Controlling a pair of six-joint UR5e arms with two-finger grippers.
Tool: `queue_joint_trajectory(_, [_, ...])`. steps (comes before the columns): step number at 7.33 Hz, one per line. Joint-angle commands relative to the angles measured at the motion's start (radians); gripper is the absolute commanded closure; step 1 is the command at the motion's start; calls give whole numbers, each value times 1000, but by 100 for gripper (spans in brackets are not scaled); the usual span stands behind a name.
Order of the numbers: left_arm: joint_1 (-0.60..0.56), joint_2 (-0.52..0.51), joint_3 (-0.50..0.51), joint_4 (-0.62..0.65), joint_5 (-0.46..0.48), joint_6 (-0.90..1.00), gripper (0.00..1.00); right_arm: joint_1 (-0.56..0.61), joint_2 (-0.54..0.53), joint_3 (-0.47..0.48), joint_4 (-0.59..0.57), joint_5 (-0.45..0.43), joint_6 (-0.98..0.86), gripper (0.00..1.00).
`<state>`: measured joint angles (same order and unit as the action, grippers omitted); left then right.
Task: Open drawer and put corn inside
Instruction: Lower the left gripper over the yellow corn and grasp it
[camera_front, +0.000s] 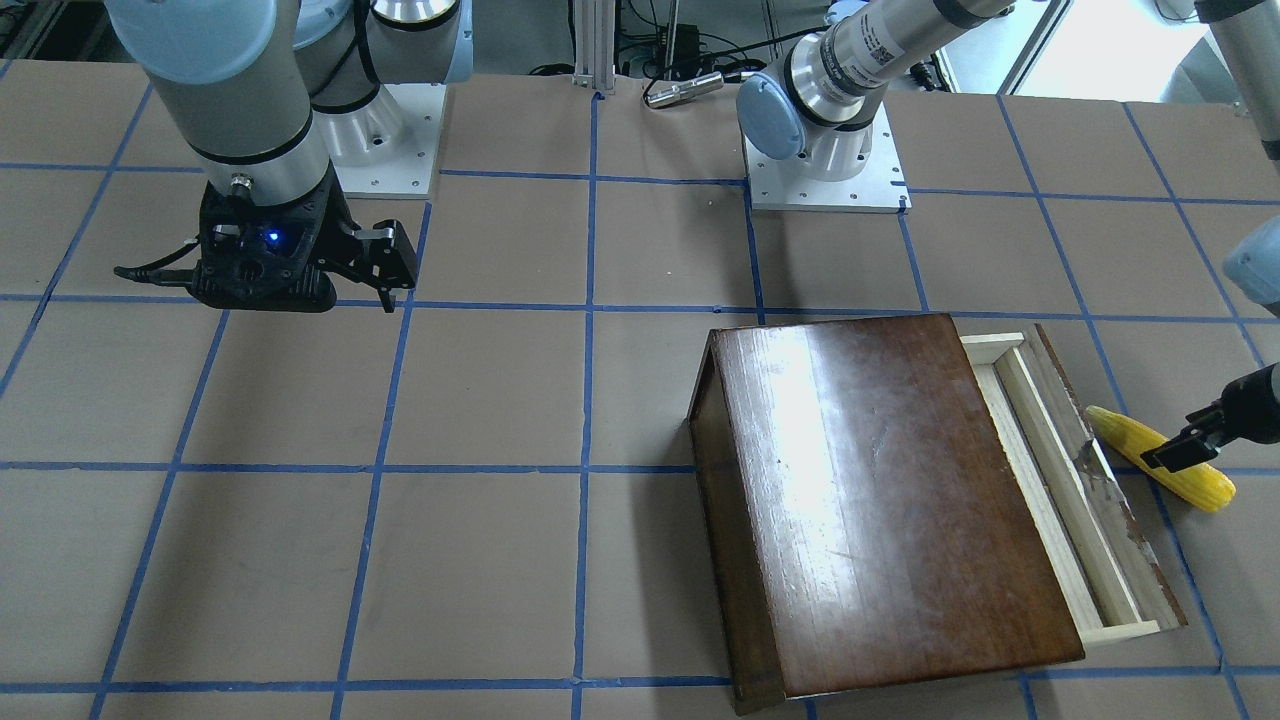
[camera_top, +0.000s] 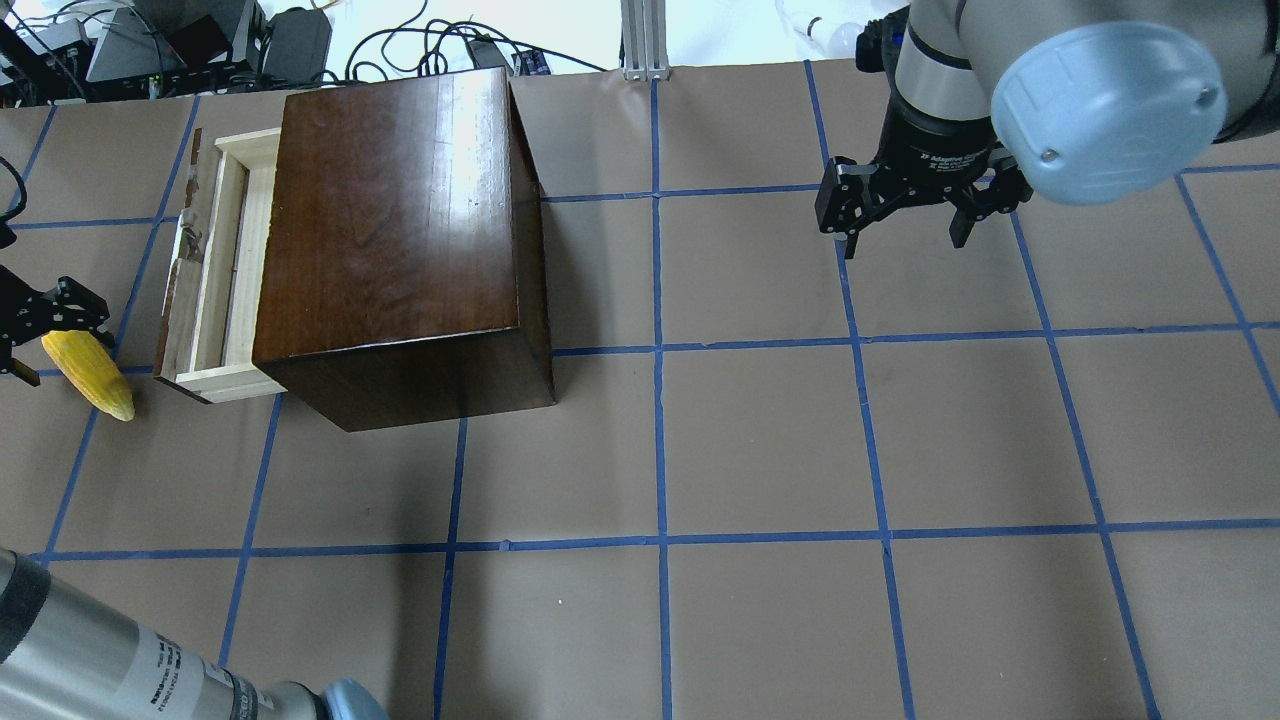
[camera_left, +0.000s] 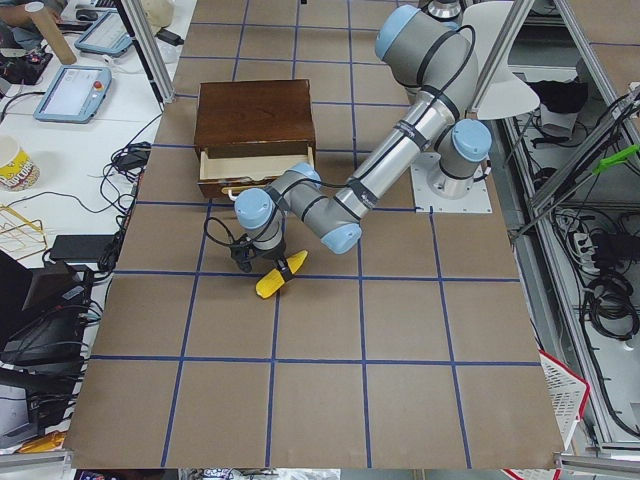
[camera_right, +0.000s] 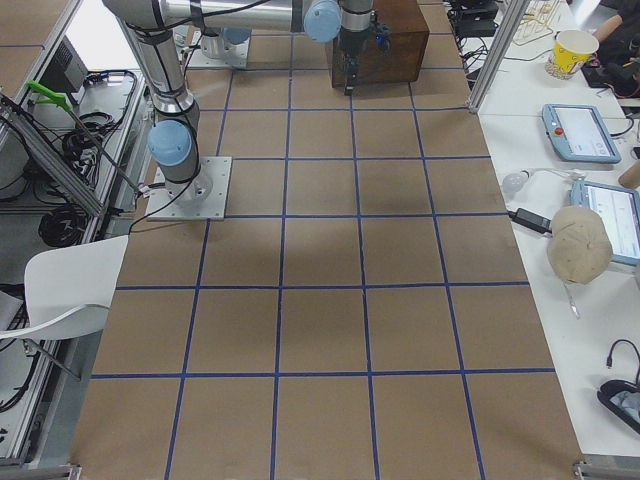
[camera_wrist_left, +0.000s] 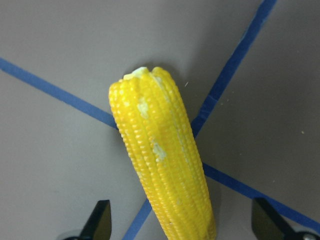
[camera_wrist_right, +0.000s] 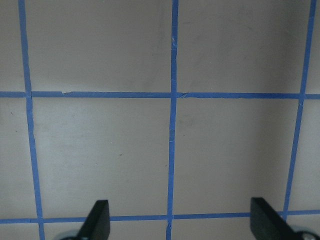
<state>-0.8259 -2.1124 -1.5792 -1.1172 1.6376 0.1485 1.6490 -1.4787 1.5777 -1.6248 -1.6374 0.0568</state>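
Overhead view: glossy dark-brown wooden box (camera_top: 400, 220) sits at abt 10 o'clock on the brown paper-covered table w/ blue tape grid (camera_top: 760, 430). The long shallow pale-wood drawer w/ weathered grey-brown front panel (camera_top: 183, 290) is pulled partway out on the box's 9 o'clock side.

The small bright yellow corn cob (camera_top: 88, 375) lies flat on the table outside the drawer, at abt 8 o'clock from the box. It's just beside the front panel's near corner, not touching it. Its free end points to abt 5 o'clock. Left wrist cam shows the cob resting over a crossing of tape lines.

L gripper (camera_wrist_left: 182, 222) is low over the cob's other end w/ fingers (camera_wrist_left: 100, 222) spread apart, one either side of the cob. There's a clear gap btwn each finger and the kernels, so it has no grip on the cob.

R gripper (camera_top: 905, 232) hangs at abt 3 o'clock from the box, well apart from it, pointing down at the table. Its fingers (camera_wrist_right: 97, 220) are spread wide; right wrist cam shows only brown paper & tape lines btwn them
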Motion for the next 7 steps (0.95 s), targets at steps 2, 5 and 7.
queue_joint_trajectory(2, [21,-18,-114,288,2,-1,0,0,0,-1,0,1,0,0])
queue_joint_trajectory(5, [21,-23,-119,310,-1,-3,0,0,0,-1,0,-1,0,0])
queue_joint_trajectory(7, [21,-24,-119,310,-10,-1,0,0,0,-1,-1,-1,0,0])
